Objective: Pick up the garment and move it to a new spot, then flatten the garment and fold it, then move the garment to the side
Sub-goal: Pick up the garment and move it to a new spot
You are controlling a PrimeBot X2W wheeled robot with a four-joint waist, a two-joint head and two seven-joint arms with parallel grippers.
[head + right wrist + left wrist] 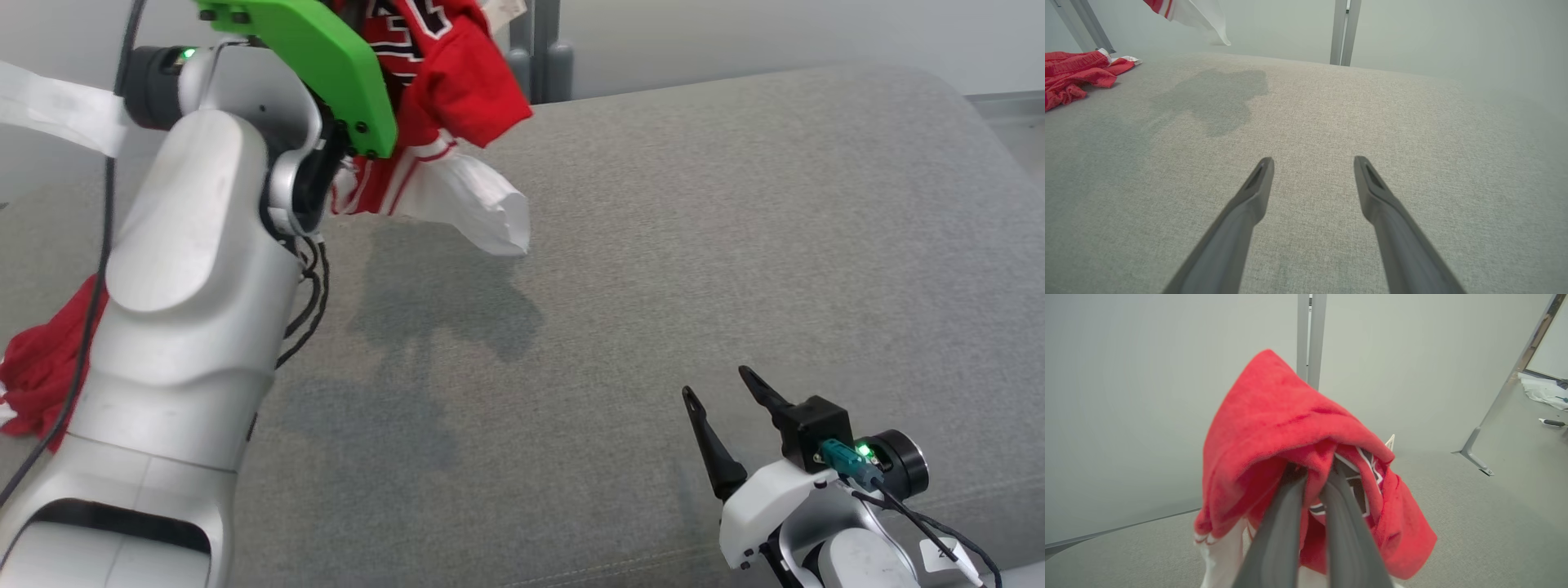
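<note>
Over the far left corner of the padded surface [694, 245], the red garment [457, 90] is being held in the clamped left gripper [1314, 467], the right gripper [717, 381] standing wide and empty; slippage of the bunched fold is being risked.

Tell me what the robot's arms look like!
The left arm is chunky silver-white with black cables and a bright green plate. The right gripper has two long, thin dark jaws on a white base, a teal plug and a little green light.
</note>
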